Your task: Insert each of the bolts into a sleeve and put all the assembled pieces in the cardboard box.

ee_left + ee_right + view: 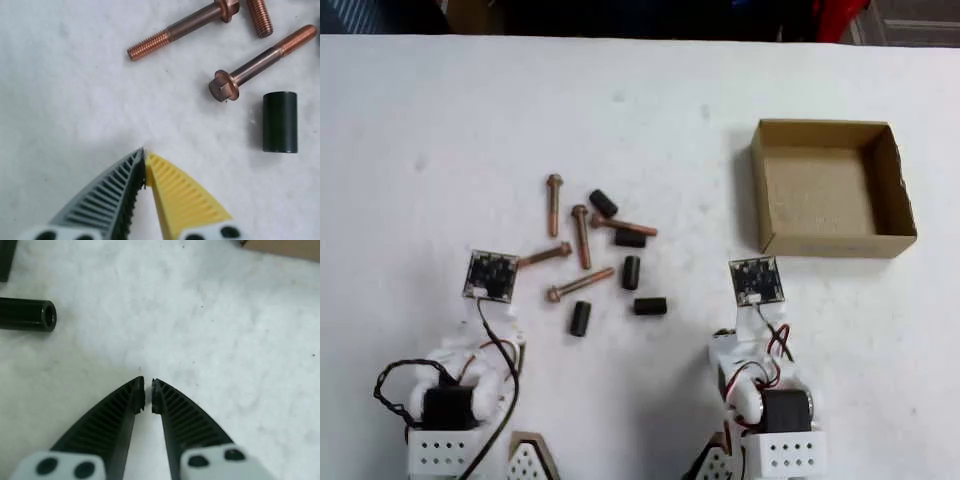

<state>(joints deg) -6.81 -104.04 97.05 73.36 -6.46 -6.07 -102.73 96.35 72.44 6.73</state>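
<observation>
The task is at its very beginning, as far as I can judge; no piece lies in the cardboard box, whose floor is bare, and it stands on the table ahead of my right arm, well apart from the parts. The bolts, five as I count them, lie scattered between my two arms, and the five black sleeves lie mixed among them; one bolt touches a sleeve, but I cannot tell if it is inside it; the others are clearly separate. My left gripper has its fingertips pressed together on nothing, with a bolt and a sleeve just ahead of it; my right gripper is almost closed, a thin gap between the tips, also holding nothing. So all the inserting and all the boxing seem to be left.
</observation>
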